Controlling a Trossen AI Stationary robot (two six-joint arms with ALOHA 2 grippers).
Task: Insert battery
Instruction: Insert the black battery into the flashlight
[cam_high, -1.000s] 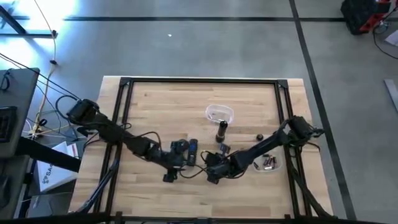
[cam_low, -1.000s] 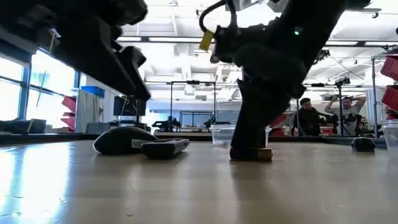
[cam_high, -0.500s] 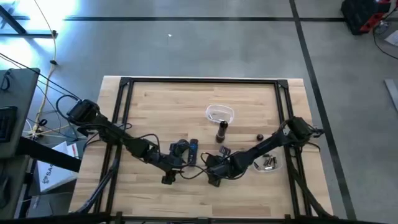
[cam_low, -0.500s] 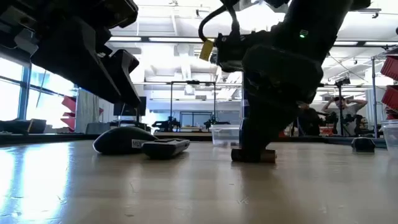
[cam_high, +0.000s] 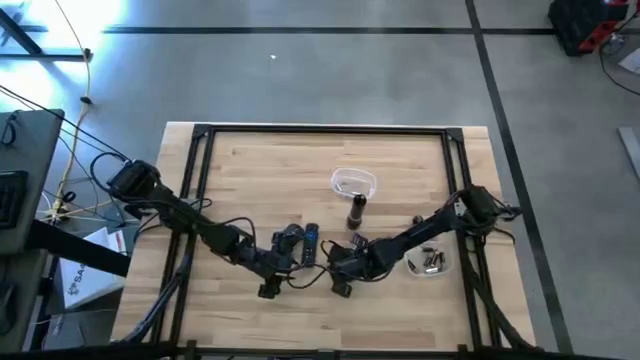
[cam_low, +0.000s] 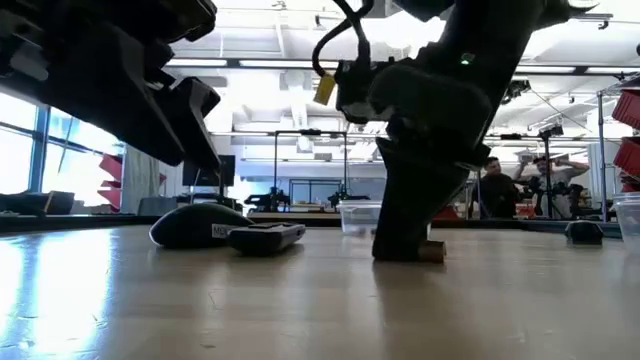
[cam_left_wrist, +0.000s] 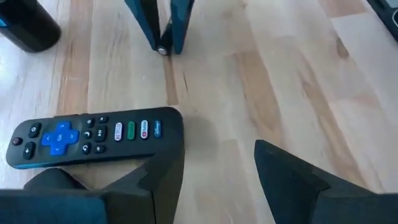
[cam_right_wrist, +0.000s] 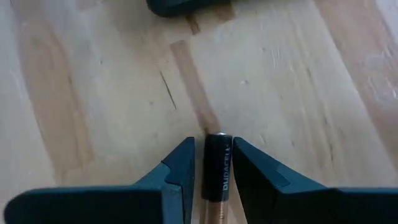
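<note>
A light wooden bench (cam_high: 270, 170) with a black metal frame (cam_high: 200, 135) stands on a grey concrete floor (cam_high: 300, 80) marked with dark tape lines (cam_high: 480, 45). Seen level across the bench top, a bright workshop lies behind: tall windows (cam_low: 30, 150) on one side, white ceiling lights (cam_low: 270, 65), and two people (cam_low: 520, 185) far off.
</note>
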